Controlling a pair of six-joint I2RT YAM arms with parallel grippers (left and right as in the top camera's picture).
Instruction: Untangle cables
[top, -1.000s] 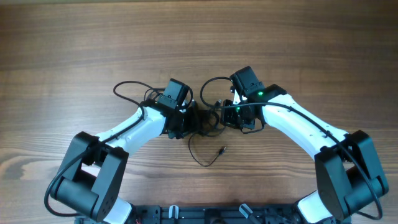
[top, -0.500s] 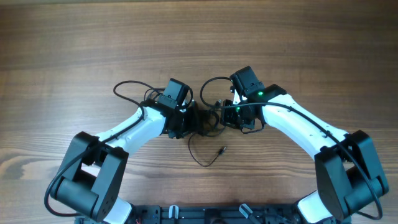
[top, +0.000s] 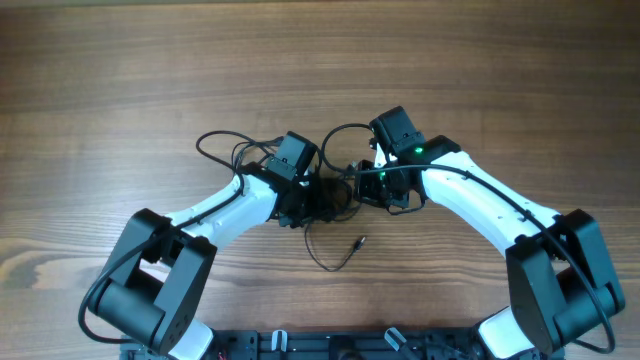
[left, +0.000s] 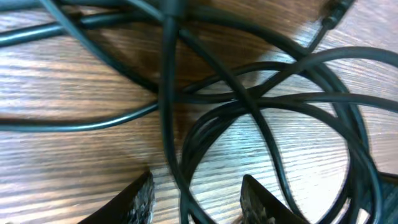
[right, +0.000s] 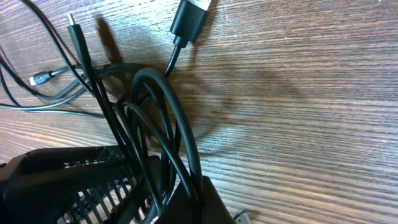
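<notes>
The cables (top: 335, 195) are thin dark wires tangled between my two grippers on the wooden table. One loop (top: 225, 150) lies out to the left. A loose end with a small plug (top: 357, 241) lies in front. My left gripper (top: 308, 200) is low over the tangle. In the left wrist view its fingers (left: 199, 199) are open, with a cable strand (left: 180, 162) running between them. My right gripper (top: 366, 190) is shut on a bundle of cable loops (right: 165, 124), with the finger (right: 199, 199) at the bottom of the right wrist view.
A black USB plug (right: 189, 18) and two small plug tips (right: 71, 22) (right: 37, 79) lie on the wood beyond the right gripper. The left arm's gripper body (right: 62, 180) sits close beside the right fingers. Bare wood surrounds the tangle.
My left arm has moved right, closer into the tangle, and the left cable loop has shifted right with it. The right arm has not moved.
</notes>
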